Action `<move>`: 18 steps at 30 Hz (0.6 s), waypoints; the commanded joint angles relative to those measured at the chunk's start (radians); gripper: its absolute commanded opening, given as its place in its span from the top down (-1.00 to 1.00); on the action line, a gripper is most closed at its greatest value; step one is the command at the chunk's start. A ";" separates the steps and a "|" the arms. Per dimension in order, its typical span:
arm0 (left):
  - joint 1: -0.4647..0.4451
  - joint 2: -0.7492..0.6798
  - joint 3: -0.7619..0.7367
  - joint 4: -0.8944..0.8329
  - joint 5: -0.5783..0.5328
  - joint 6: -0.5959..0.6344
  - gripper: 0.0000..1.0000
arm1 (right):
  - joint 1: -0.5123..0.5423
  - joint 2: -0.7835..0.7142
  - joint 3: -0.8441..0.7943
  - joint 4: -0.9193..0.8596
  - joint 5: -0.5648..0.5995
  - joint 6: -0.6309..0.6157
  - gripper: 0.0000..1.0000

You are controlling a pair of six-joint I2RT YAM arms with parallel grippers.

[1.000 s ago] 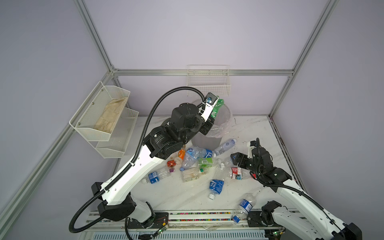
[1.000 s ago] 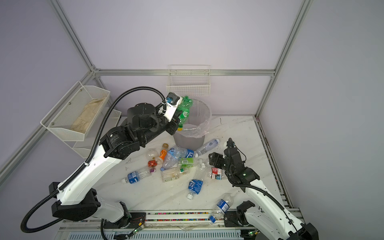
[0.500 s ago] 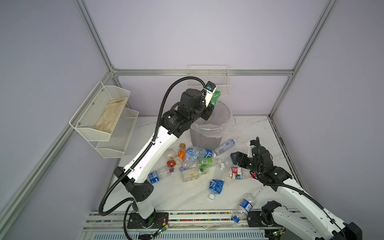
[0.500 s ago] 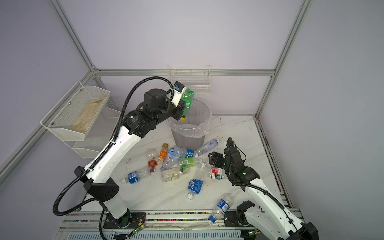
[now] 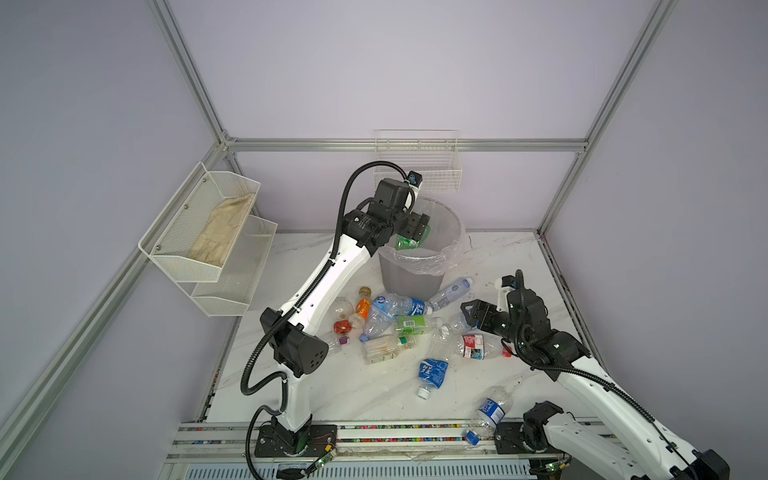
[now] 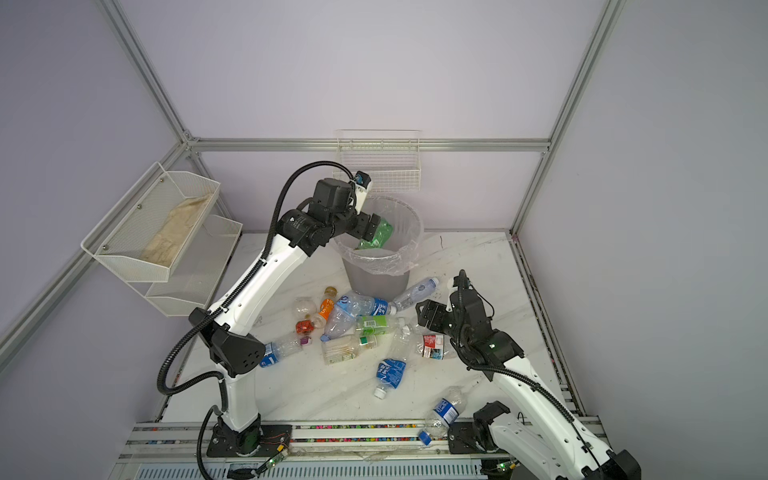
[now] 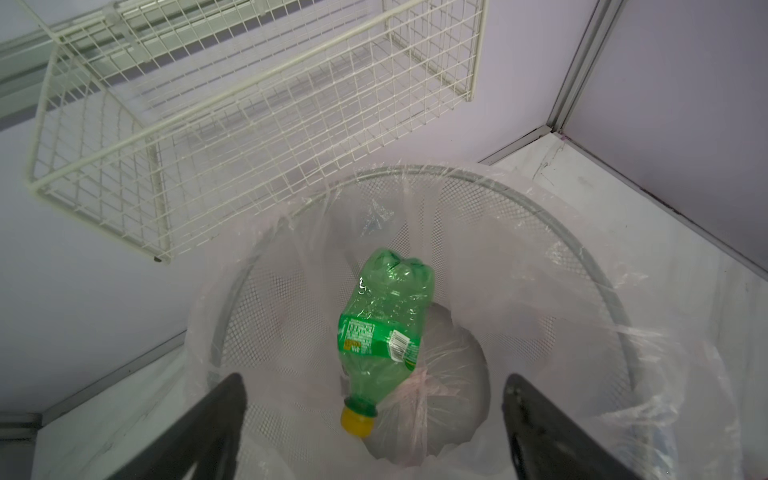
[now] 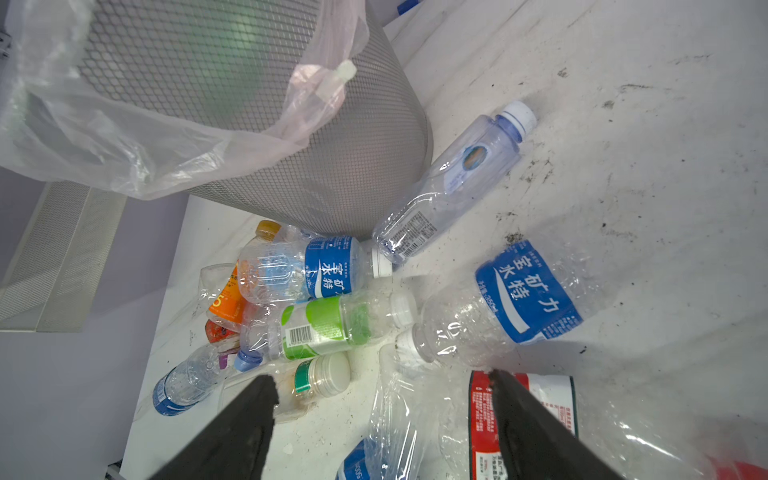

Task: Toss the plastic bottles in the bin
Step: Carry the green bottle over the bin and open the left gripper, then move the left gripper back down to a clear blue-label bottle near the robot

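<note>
green bottle (image 7: 384, 328) hung free, cap down, inside the bin (image 7: 582, 249) at twelve o'clock of the bottle pile (image 5: 409, 324), below the wide, empty left gripper (image 7: 374, 378); the drop seemed done, so next the open, empty right gripper (image 8: 380, 375) needed to grasp one at its nine o'clock.

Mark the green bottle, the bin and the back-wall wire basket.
green bottle (image 7: 380, 336): left wrist view, on its green label.
bin (image 5: 409, 280): in a top view, on its grey outer wall.
wire basket (image 5: 440, 170): in a top view, on its front mesh.

Green bottle (image 7: 384, 320) (yellow cap (image 7: 357, 422)), grey mesh bin (image 7: 503, 232).
</note>
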 commanded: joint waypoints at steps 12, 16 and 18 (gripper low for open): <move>-0.093 -0.484 -0.275 0.162 0.005 -0.055 -1.00 | -0.003 -0.017 0.046 -0.061 0.004 0.049 -0.67; -0.135 -0.632 -0.439 0.209 -0.001 -0.068 -1.00 | -0.004 -0.018 0.069 -0.123 0.052 0.096 -0.67; -0.154 -0.690 -0.510 0.223 -0.005 -0.078 -1.00 | -0.003 -0.019 0.075 -0.165 0.079 0.141 -0.67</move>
